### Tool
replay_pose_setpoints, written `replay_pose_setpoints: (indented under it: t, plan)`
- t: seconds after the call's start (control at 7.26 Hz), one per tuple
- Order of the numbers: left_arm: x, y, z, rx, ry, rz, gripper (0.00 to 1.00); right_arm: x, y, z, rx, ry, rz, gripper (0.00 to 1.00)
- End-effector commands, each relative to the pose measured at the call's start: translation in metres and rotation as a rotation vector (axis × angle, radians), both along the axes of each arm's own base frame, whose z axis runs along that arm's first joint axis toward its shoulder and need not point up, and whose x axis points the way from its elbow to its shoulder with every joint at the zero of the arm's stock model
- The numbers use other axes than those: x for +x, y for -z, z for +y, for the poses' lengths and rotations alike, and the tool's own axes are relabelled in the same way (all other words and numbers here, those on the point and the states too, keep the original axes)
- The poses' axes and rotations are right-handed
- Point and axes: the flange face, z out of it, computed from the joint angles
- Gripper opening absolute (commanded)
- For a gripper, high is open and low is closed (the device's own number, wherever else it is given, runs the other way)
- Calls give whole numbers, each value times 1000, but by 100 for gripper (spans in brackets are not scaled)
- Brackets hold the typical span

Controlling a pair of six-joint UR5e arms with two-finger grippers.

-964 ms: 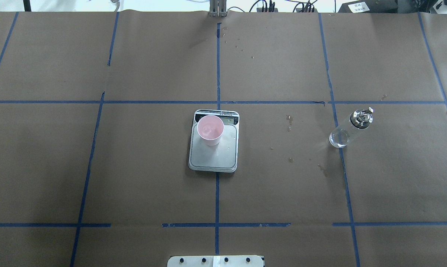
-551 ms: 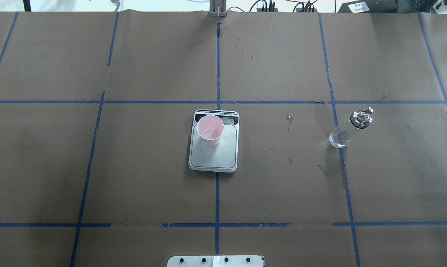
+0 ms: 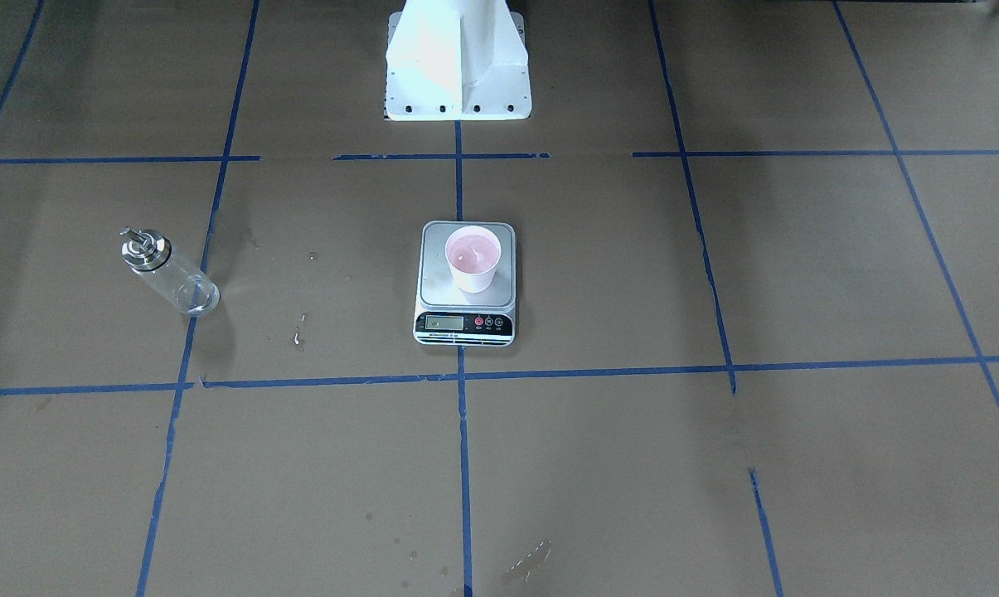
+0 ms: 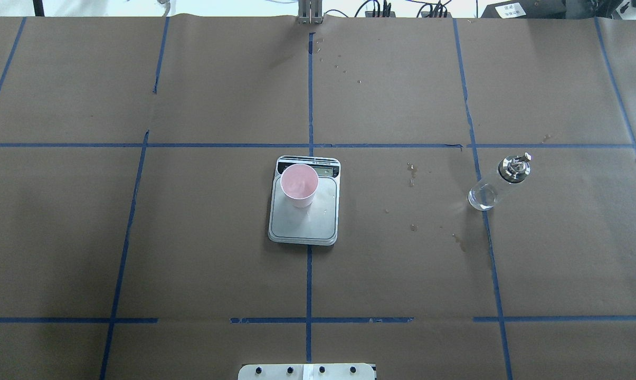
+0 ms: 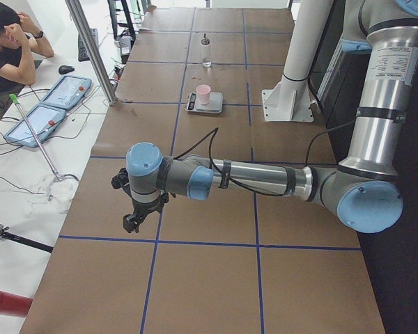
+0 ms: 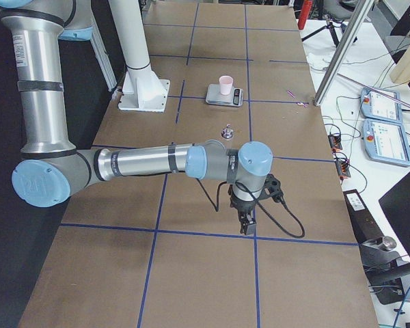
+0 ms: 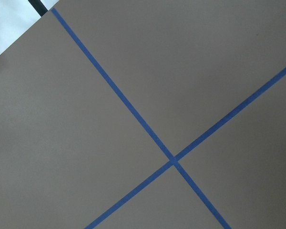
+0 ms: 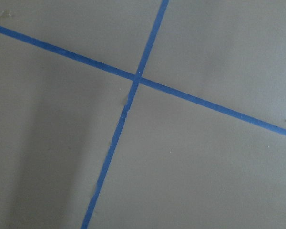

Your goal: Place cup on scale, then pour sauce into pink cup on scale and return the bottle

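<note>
Cup (image 4: 299,184), scale (image 4: 304,226) and bottle (image 4: 494,186): one of each, with two arms.

At the robot's far left, the left gripper (image 5: 134,221) hangs over bare brown tabletop (image 4: 191,248), jaws pointing down. It shows only in the side view, and its wrist camera sees nothing but paper and a cross of blue tape, so I cannot tell how wide the jaws stand.

At the middle lies the scale, flat, its long axis running away from the robot and its black display strip on the far edge. The cup stands upright on the steel platform, mouth up, toward the display end and slightly left of centre.

A few small wet spots mark the paper further right.

The bottle stands upright on its base, well apart from the scale, on a blue tape line; its long axis is vertical, silver collar and spout on top.

At the far right, the right gripper (image 6: 247,224) points down over a tape crossing; how wide its jaws stand I cannot tell either.
</note>
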Motion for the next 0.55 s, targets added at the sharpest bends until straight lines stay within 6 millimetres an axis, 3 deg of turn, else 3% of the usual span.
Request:
replay_pose_setpoints:
  t: [0.0,0.41]
  plan:
    - [0,-22,16,-85,0,1,100,-2,-9,5,-38,-42,-19,100]
    - [0,-53,40,-205,2,0,100,-6,7,2,-44,-108,-86,100]
